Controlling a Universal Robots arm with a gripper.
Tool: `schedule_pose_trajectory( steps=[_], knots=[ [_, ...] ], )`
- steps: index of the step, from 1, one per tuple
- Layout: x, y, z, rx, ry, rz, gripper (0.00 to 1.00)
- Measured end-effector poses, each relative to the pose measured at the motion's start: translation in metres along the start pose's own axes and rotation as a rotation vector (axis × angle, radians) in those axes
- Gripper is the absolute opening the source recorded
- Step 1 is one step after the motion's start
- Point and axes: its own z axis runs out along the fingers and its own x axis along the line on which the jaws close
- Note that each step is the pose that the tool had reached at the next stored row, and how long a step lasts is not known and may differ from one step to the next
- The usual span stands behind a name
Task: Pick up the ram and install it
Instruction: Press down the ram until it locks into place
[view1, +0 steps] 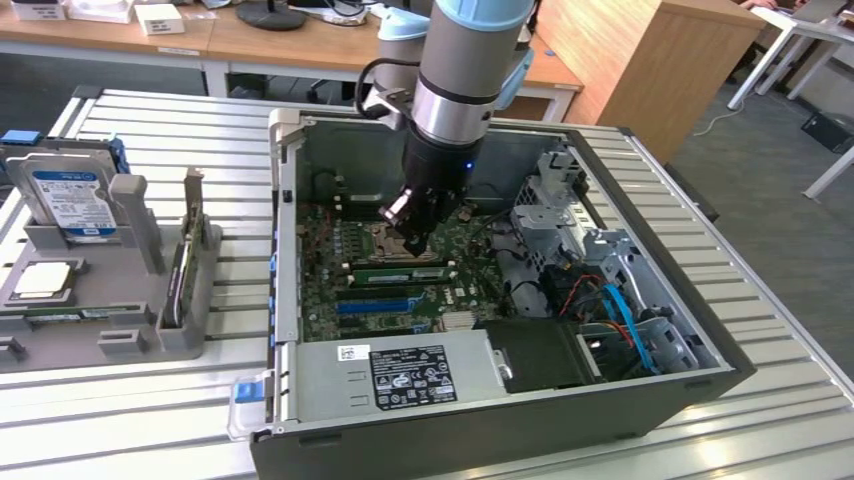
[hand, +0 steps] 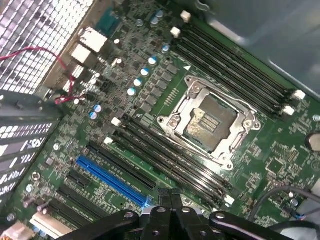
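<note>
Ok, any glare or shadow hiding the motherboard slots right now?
Exterior view: the motherboard is dim inside the case, darkest around the end effector. Wrist view: the perforated panel is washed out white, the CPU socket frame glints, the black slots are evenly lit.

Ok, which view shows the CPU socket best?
The wrist view: the CPU socket lies whole and unobstructed. In the exterior view the socket is partly hidden behind the arm.
</note>
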Motion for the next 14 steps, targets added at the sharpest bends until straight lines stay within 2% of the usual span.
schedule_pose_trajectory(
  steps=[14],
  knots=[
    [0.0, 0.0, 0.0005, -0.0022, 0.0016, 0.238, 0.11]
  ],
)
